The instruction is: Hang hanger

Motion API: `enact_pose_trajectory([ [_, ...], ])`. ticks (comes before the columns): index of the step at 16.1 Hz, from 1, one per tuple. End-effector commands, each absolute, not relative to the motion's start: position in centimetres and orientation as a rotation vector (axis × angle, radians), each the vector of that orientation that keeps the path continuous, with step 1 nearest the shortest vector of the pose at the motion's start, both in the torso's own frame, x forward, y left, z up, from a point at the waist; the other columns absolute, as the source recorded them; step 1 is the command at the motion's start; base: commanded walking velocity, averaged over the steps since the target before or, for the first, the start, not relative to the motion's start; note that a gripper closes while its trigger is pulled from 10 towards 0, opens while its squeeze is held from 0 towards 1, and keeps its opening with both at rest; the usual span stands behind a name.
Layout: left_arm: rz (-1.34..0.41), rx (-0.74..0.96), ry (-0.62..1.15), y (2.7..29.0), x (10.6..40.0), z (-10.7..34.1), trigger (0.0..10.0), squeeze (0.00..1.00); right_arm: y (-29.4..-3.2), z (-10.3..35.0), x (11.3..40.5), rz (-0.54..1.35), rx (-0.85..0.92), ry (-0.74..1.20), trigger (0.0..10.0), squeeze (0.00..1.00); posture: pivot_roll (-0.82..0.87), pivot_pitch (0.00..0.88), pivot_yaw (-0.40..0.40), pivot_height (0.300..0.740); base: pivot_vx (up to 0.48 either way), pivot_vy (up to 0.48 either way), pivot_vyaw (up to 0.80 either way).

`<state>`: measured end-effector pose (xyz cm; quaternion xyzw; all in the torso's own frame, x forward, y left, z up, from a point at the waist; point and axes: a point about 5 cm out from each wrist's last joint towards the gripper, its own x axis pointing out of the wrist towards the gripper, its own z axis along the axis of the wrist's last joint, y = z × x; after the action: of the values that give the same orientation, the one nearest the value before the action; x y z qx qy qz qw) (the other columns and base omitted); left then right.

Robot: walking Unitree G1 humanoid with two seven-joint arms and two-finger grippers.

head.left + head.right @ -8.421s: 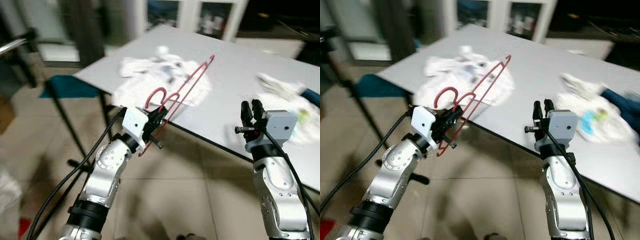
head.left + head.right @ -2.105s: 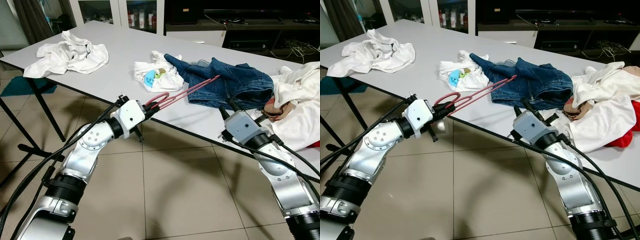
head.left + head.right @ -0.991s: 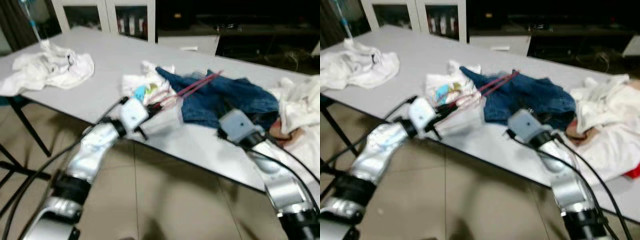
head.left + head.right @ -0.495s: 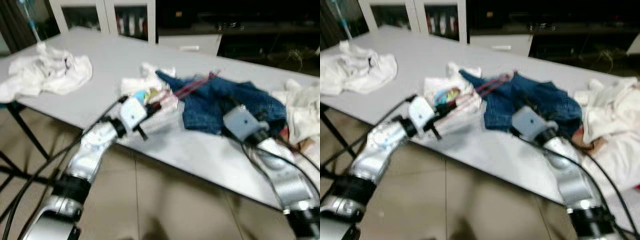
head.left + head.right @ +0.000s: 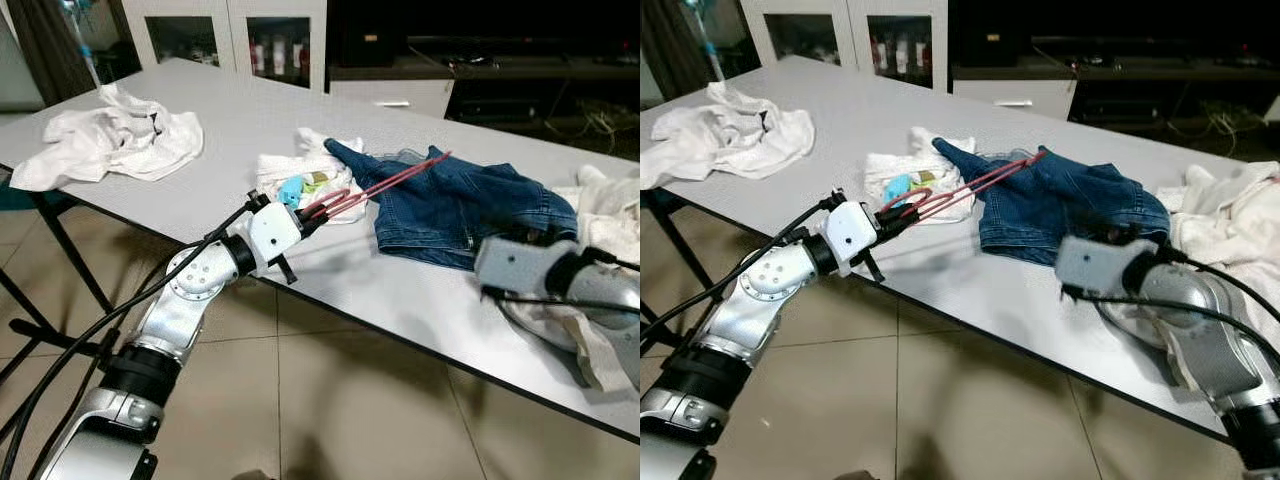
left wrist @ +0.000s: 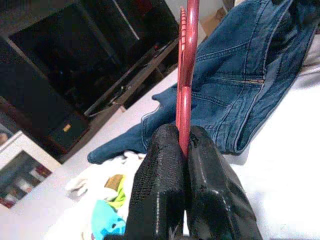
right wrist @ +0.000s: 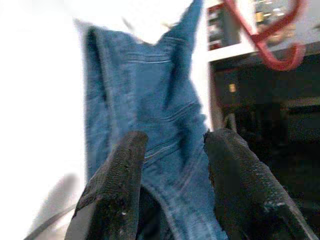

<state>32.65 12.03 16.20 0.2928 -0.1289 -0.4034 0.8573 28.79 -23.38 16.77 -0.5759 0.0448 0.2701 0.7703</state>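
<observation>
Red plastic, the hanger (image 5: 372, 190) is pinched tight in our left gripper (image 6: 181, 150), its far end reaching out above the blue jeans (image 5: 463, 203) on the grey table (image 5: 230, 110). Our right gripper (image 7: 172, 165) hovers over the jeans with fingers spread, holding nothing.

No words, numbers or brand marks can be read anywhere here. The small white garment (image 5: 305, 182) on the desk (image 5: 240, 110) carries a blue and green print, but it is too crumpled to show any lettering. The items behind the cabinet glass (image 5: 275, 45) at the far side are too small to read.
</observation>
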Motion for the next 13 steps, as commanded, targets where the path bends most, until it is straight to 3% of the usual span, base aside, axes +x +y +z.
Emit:
enact_pose_trajectory([
  [1,-0.851,0.64,-0.296,11.7,32.6,16.6,10.0,0.0,-23.4,16.6,28.7,0.614,-1.28,0.118,10.0,0.0,0.01,0.0,-0.009,0.723,0.0,0.0,0.0],
  [6,-0.852,0.643,-0.306,11.5,32.6,16.7,10.0,0.0,-25.0,14.6,29.8,0.542,-1.424,0.25,10.0,0.0,0.02,0.0,-0.007,0.723,0.0,0.0,0.0],
  [13,-0.858,0.637,-0.314,11.3,32.3,16.7,10.0,0.0,-25.8,15.3,32.7,0.242,-1.601,0.171,10.0,0.0,0.03,0.0,-0.012,0.723,0.0,0.0,0.0],
])
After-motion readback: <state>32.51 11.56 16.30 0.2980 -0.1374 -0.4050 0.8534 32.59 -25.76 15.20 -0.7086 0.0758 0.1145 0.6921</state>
